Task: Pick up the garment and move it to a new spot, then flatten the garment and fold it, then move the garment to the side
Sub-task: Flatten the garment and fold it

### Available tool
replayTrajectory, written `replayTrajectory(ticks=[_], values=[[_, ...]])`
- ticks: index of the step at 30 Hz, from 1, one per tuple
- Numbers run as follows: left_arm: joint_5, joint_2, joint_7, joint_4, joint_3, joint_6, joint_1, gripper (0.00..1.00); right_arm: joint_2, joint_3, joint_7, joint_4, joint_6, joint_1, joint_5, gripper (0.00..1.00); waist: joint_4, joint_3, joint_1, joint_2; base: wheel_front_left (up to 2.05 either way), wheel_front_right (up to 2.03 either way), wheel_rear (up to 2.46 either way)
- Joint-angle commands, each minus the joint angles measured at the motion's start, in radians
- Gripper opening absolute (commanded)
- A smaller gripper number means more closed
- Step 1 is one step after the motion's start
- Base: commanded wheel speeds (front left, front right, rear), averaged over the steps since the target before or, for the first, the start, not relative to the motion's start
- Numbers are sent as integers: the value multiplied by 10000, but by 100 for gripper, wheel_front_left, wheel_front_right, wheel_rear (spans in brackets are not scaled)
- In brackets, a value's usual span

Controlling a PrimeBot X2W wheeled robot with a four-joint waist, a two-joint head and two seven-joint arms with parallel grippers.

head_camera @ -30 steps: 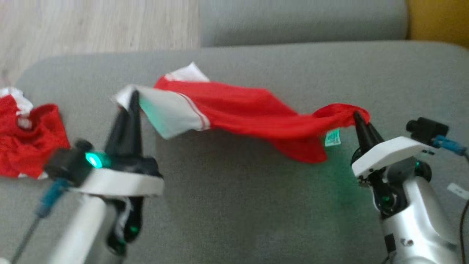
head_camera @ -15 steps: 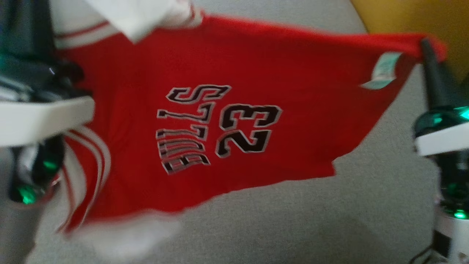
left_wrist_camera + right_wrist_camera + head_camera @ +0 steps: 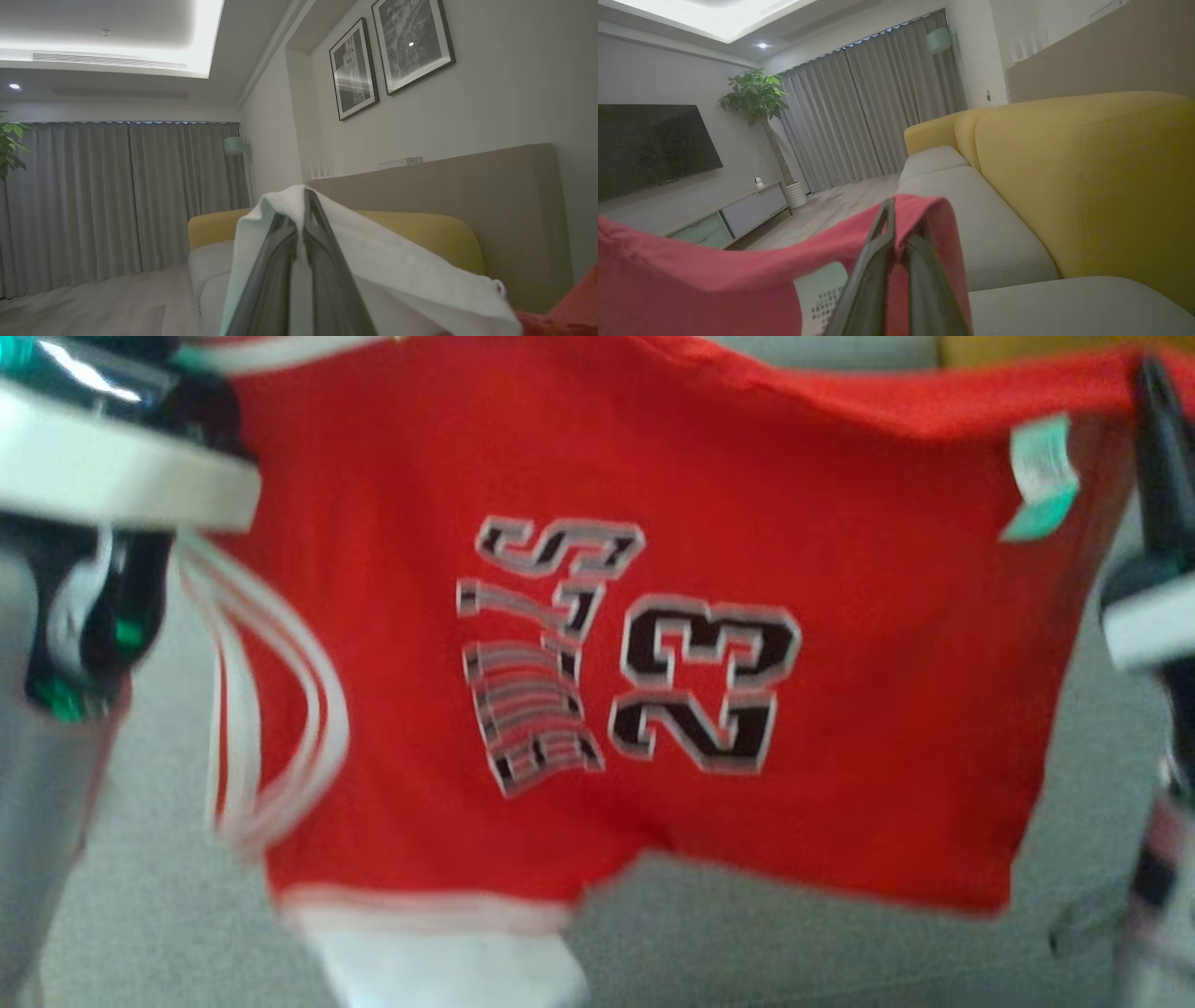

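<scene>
garment: red cloth, white striped trim, hung flat over grey woven sofa seat | left gripper: pinching white corner, 10 o'clock | right gripper: pinching red hem, 2 o'clock

On the red jersey: number "23", black with white edging, legible. The adjacent lettering runs sideways and is creased; the final "S" is legible, the remainder unconfirmed. The care tag at the upper edge carries print too small to read.
</scene>
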Motion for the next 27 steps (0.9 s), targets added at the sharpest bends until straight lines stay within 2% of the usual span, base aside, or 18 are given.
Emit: replayTrajectory(ticks=[1, 5, 7, 10, 16, 21, 27], values=[[123, 334, 77, 106, 372, -110, -981, 0, -33, 352, 23, -12, 39, -1093, -151, 0, -151, 869, 0, 0, 0, 0, 0], [577, 349, -75, 1753, 128, -615, -2507, 0, -33, 598, -535, 1992, 39, -3220, -800, 0, -297, 1708, 0, 0, 0, 0, 0], [928, 289, -356, 2746, 3, -879, -3517, 0, -33, 529, -1151, 3251, 39, -4506, -1083, 0, -328, 1985, 0, 0, 0, 0, 0], [1893, 381, -810, 4170, -436, -1288, -5036, 0, -33, 478, -2180, 5207, 39, -6382, -2196, 0, -339, 2338, 0, 0, 0, 0, 0], [2580, -390, -1940, 6681, -634, -1177, -7144, 0, -32, 40, -3893, 8463, 39, -8934, -4222, 0, 34, 3187, 0, 0, 0, 0, 0], [2483, -1112, -2848, 8106, -797, -1279, -7404, 0, -32, -536, -4842, 10178, 39, -9846, -5139, 0, 543, 4444, 0, 0, 0, 0, 0], [2201, -1730, -4121, 9157, -1085, -1644, -6424, 0, -32, -1066, -6232, 12076, 39, -9740, -5669, 0, 922, 5466, 0, 0, 0, 0, 0]])
